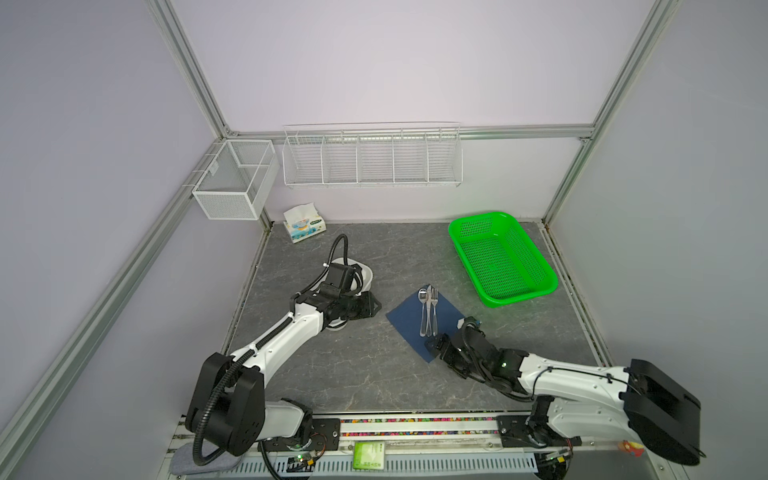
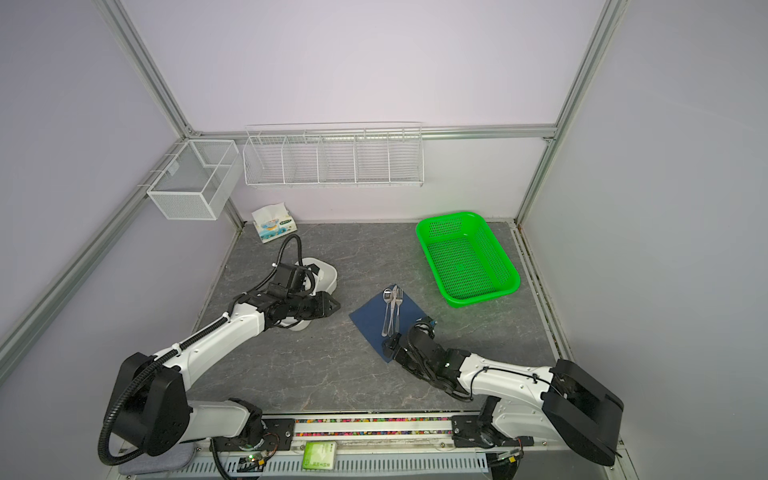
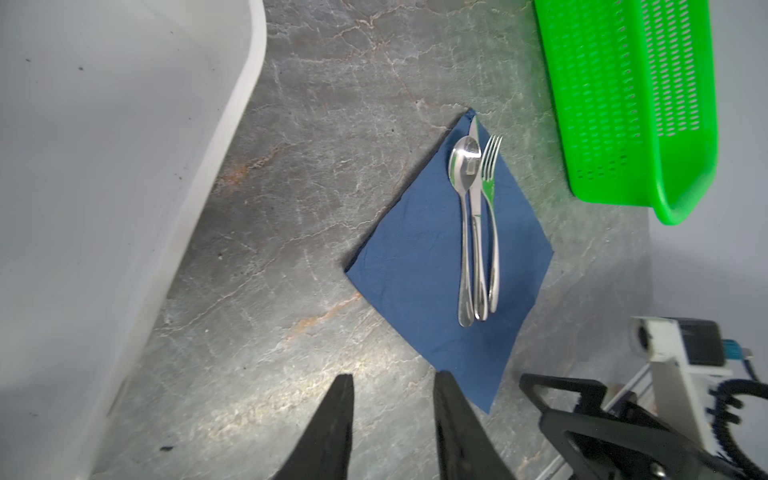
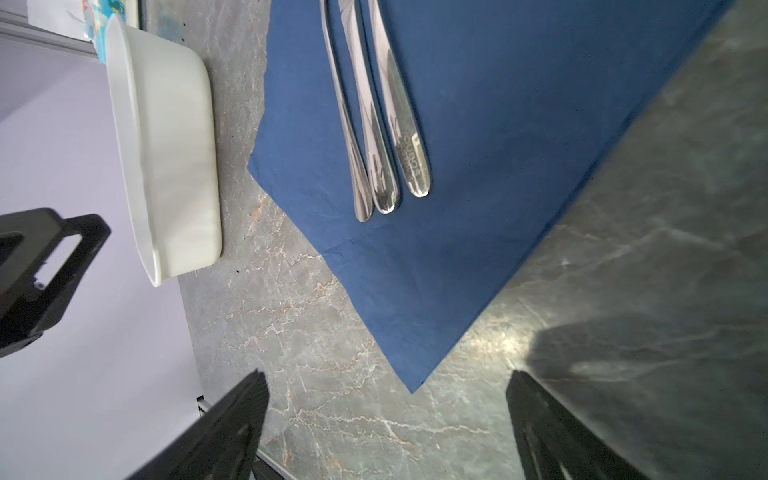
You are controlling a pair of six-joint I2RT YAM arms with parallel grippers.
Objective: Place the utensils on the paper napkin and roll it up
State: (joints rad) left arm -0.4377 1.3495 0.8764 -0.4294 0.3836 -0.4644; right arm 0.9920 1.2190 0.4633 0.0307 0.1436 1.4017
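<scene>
Right gripper [image 1: 433, 345], jaws wide and empty, hovers at the paper napkin [image 1: 405, 320] near corner. The utensils [image 1: 428, 316] lie twelve-to-six, at its twelve o'clock.

Bare table [image 1: 353, 374] between my left pincer [image 1: 376, 307] and right pincer [image 1: 432, 343], passable up to the napkin [image 1: 405, 320]. On the left the white tub [image 1: 365, 276] crowds my wrist; the green basket [image 1: 503, 257] walls off the far right.

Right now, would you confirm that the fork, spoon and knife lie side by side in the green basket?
Not quite: the fork, spoon and knife lie side by side on the navy napkin, not in the green basket, as the left wrist view shows.
</scene>
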